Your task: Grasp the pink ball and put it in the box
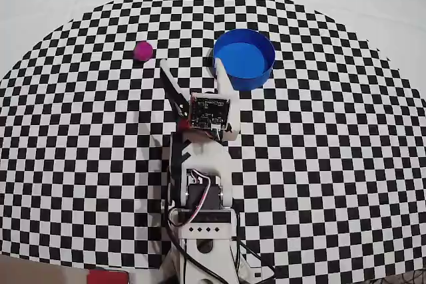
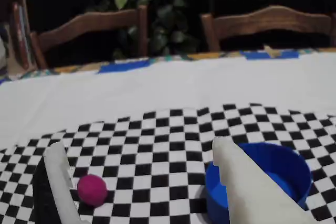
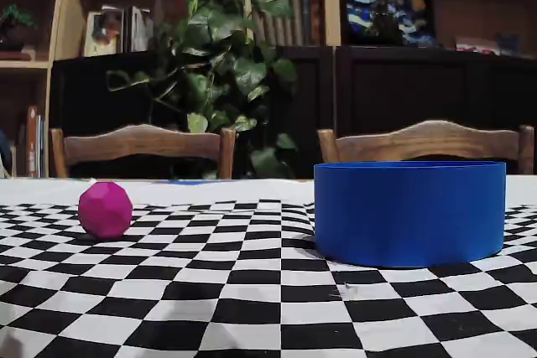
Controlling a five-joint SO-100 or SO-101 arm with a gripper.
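The pink ball [image 1: 142,50] lies on the checkered cloth, left of the round blue box [image 1: 244,58]. In the wrist view the ball [image 2: 92,189] sits just right of the left finger, and the box [image 2: 286,169] is partly behind the right finger. In the fixed view the ball [image 3: 106,210] is at left and the box [image 3: 409,211] at right. My gripper [image 1: 190,64] is open and empty, its fingertips short of the ball, one finger well higher than the box's wall. It shows wide apart in the wrist view [image 2: 136,148].
The checkered cloth [image 1: 333,151] covers the table, with plain white cloth beyond it. The arm's base [image 1: 200,231] stands at the near edge. Two wooden chairs [image 2: 94,24] and a plant stand behind the far table edge.
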